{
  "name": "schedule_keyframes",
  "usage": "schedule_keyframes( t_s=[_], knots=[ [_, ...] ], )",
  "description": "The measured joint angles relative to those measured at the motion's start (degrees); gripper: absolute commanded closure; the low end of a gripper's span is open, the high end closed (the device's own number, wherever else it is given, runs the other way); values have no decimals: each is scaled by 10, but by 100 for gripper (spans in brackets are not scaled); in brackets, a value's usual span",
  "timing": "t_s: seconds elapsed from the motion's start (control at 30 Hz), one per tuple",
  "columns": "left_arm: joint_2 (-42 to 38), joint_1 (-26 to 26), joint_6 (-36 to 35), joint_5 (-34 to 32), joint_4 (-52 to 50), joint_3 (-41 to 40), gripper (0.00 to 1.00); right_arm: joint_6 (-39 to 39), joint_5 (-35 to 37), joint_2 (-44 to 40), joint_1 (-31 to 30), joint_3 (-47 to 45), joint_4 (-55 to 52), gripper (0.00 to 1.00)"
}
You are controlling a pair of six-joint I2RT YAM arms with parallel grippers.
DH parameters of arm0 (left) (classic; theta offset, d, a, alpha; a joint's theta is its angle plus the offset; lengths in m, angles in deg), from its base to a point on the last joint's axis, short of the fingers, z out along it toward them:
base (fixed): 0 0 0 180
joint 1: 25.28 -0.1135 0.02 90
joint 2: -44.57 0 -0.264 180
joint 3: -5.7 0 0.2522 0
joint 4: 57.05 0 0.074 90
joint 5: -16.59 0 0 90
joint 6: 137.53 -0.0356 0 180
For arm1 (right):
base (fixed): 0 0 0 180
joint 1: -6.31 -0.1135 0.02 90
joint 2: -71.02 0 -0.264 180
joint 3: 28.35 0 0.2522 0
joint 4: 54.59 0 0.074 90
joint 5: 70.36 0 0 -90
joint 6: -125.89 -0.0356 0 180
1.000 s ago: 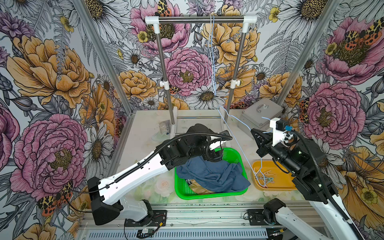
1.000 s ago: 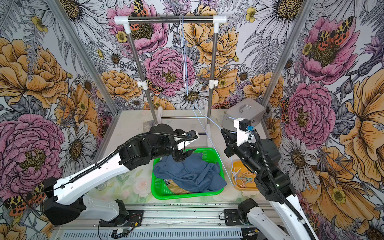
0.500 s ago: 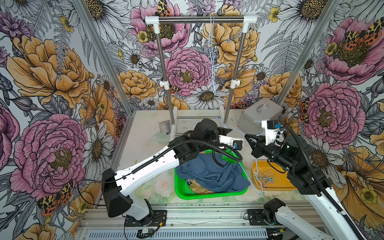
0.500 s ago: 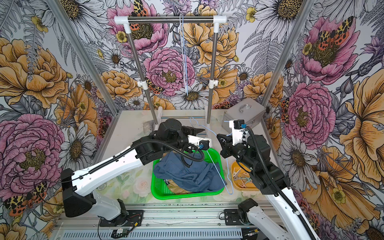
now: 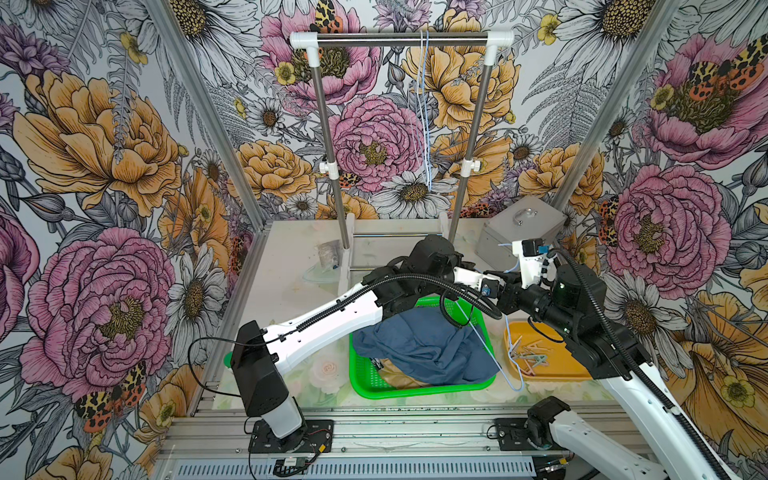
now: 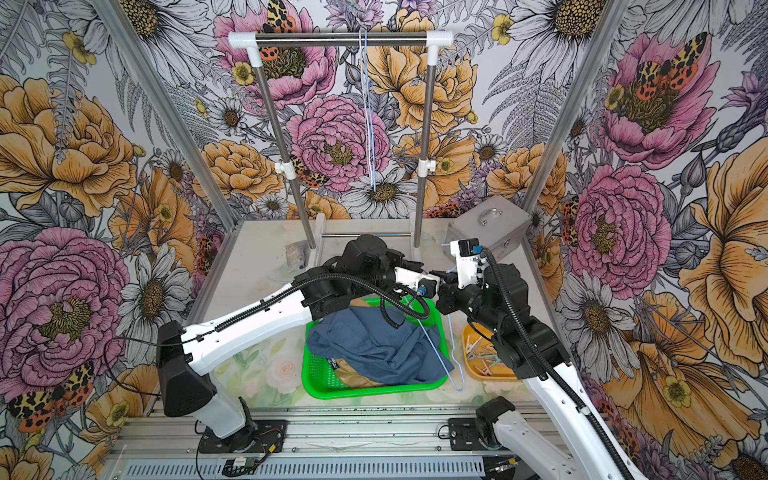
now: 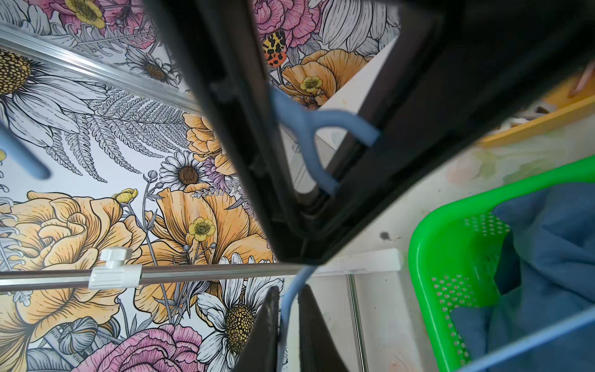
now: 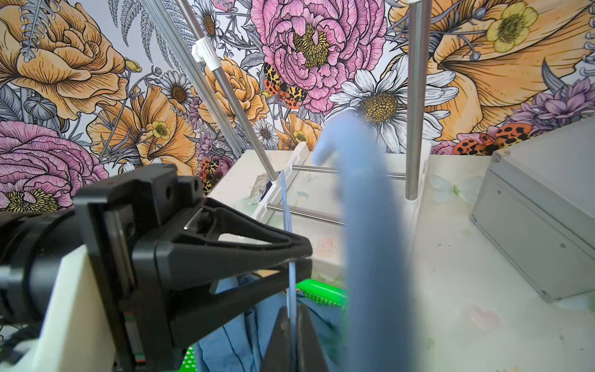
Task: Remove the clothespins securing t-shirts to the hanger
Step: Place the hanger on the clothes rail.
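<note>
Clothespins [image 5: 532,356]: none clipped to anything that I can see. The whole bunch sits in the tray on the right. Left to right:

- Rack [image 5: 399,38], at the back: no cloth on it. A few thin blue-white strands [image 5: 424,104] hang from the bar, too thin to tell what they are.
- Basket [image 5: 415,392], centre: shirts dumped in it, blue shirt [image 5: 424,349] on top, tan shirt [image 5: 399,374] poking out underneath. Can't make out a third one, may be buried.
- Left gripper [image 8: 301,259]: reaches across above the basket, jaws closing around the thin wire of the hanger [image 7: 306,125].
- Hanger itself: pale blue and bare, no shirt and no pin on it. It is held in the air near the basket's far right corner, and its lower loop dangles into the gap between basket and tray.
- Right gripper [image 8: 291,317]: clamped on the same wire, just beside the left one, tips almost touching.
- Tray [image 5: 555,372]: orange, just right of the basket, pins in a loose pile at its left end.

Status, my read: unclipping looks done for every shirt in view. Pins off, shirts off, hanger stripped. What's left seems to be getting rid of the hanger. The right claw has it and the left is closing on it, so likely a handover or a put-down. Watch the dangling loop: it could snag the basket rim or sweep pins out of the tray.
</note>
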Motion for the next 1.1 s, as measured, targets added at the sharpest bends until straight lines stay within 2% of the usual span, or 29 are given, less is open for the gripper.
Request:
schedule_keyframes(
  t_s=[0.1, 0.4, 0.63, 0.73, 0.83, 0.93, 1.1],
  knots=[
    [0, -1, 2, 0, 0, 0, 91, 0, -1, 0, 0, 0, -1, 100],
    [0, -3, 0, 1, 2, 0, 87, 0, -14, -1, -2, 0, -1, 100],
    [0, -3, -13, 8, 0, 0, 97, 2, -19, -11, -2, -1, -1, 100],
    [0, -3, -14, 17, 0, 3, 99, 3, -19, -20, -2, -5, 0, 78],
    [0, -12, -10, 23, -1, 4, 100, 4, -16, -31, -2, -6, -1, 61],
    [0, -24, -9, 29, 0, 7, 100, 7, -11, -31, -1, -6, -3, 54],
    [0, -41, 12, 32, 0, 7, 100, 11, -14, -33, -2, -6, -15, 52]
  ],
)
